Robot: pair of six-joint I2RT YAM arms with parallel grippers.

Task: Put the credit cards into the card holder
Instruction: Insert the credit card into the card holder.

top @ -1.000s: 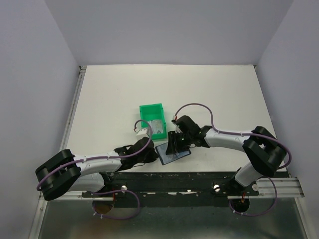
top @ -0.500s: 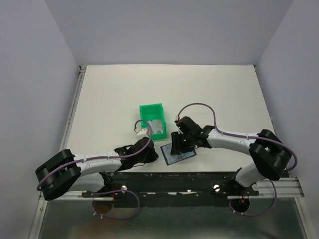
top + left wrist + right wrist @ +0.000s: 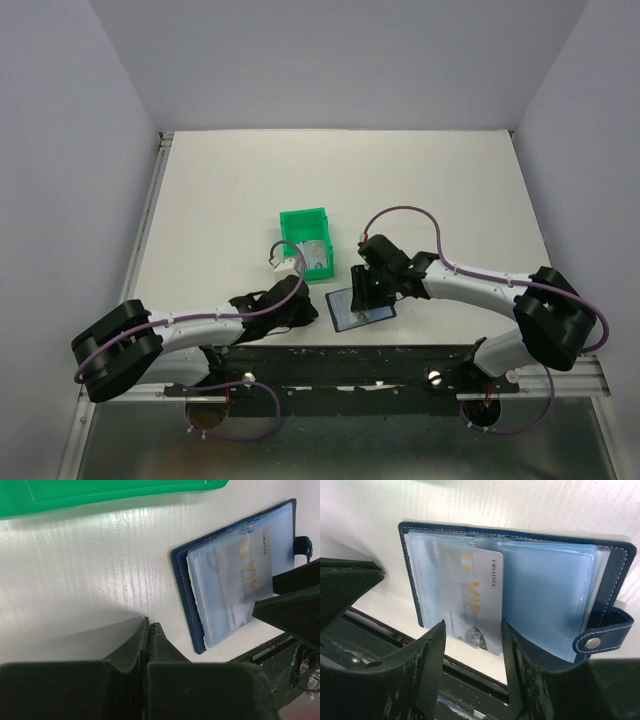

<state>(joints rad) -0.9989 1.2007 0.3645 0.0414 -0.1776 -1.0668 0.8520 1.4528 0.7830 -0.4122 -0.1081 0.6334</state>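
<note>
Partly done: one credit card (image 3: 475, 602) lies half-seated in the open card holder (image 3: 615, 580); right end effector (image 3: 472, 655) open around its edge; left end effector (image 3: 148, 630) closed, empty; another card (image 3: 314, 252) waits in the green bin (image 3: 303, 218).

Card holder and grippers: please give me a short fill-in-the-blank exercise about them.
1. The card holder lies ____ on the table, its clear sleeves showing.
2. The word printed in gold on the card is ____.
3. The left gripper is ____.
4. The bin is ____ in colour.

Missing words: open; VIP; shut; green
</note>
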